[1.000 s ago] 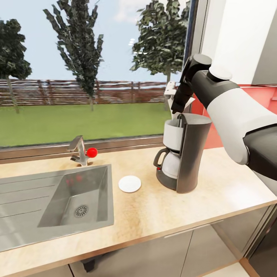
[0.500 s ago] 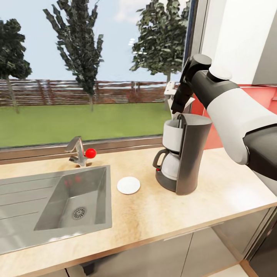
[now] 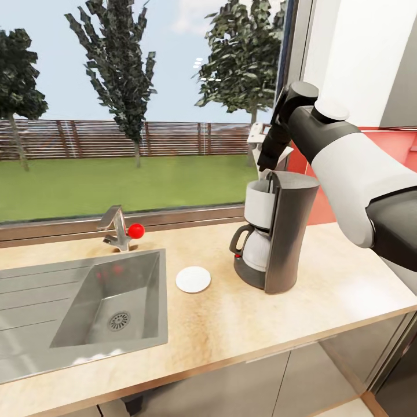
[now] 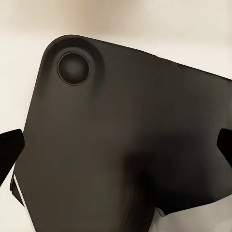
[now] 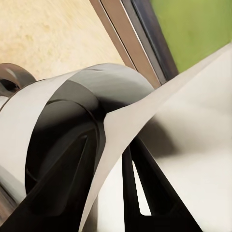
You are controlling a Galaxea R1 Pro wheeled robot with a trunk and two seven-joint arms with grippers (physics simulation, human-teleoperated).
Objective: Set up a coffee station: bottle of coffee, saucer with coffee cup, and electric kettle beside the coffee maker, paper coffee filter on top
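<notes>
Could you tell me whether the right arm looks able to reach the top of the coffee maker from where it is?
Probably yes: the right gripper hangs just above the coffee maker, holding the paper coffee filter over its open top.

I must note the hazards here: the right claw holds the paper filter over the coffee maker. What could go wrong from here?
1. The filter hangs tilted over the coffee maker, so it may land askew or slide off when released.
2. The right claw is close above the machine; going lower might knock it.
3. The saucer lies near; a toppled machine could strike it.
</notes>
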